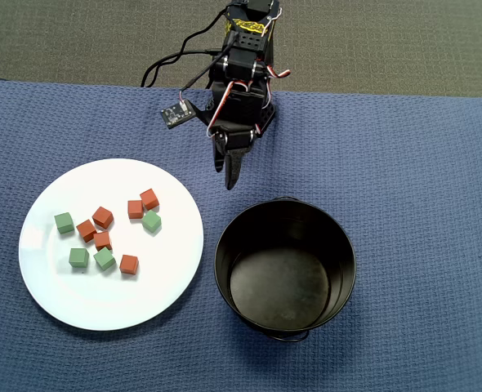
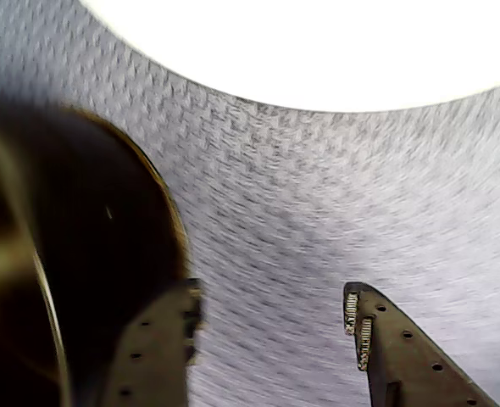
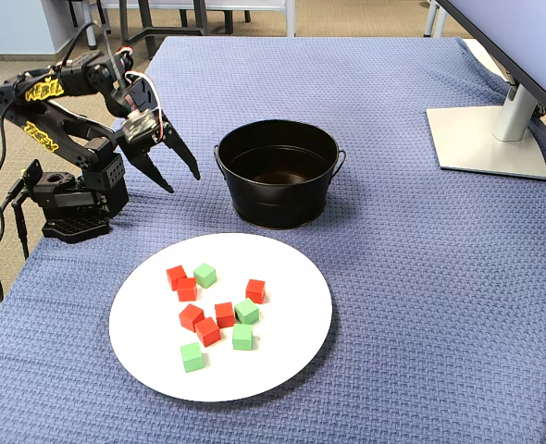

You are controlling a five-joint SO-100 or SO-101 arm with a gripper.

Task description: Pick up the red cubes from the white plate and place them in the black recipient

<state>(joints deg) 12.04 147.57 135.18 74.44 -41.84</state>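
Gripper (image 3: 180,176) hangs empty, jaws apart, above the cloth (image 1: 421,163) between plate (image 1: 53,294) and pot (image 1: 339,245). All six red cubes (image 1: 103,217) lie on the plate among green cubes (image 1: 78,258); pot empty. Recommend starting with an outlying red cube, jaws square to its faces. Cubes have no long axis; orientations vary.

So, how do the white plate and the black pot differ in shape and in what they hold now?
The white plate is flat and shallow, while the black pot has tall straight walls. The plate holds six red cubes and four green cubes; the pot looks empty inside. The pot has thin wire handles at its rim; the plate has none. Both are round and stand on the blue cloth, apart from each other.
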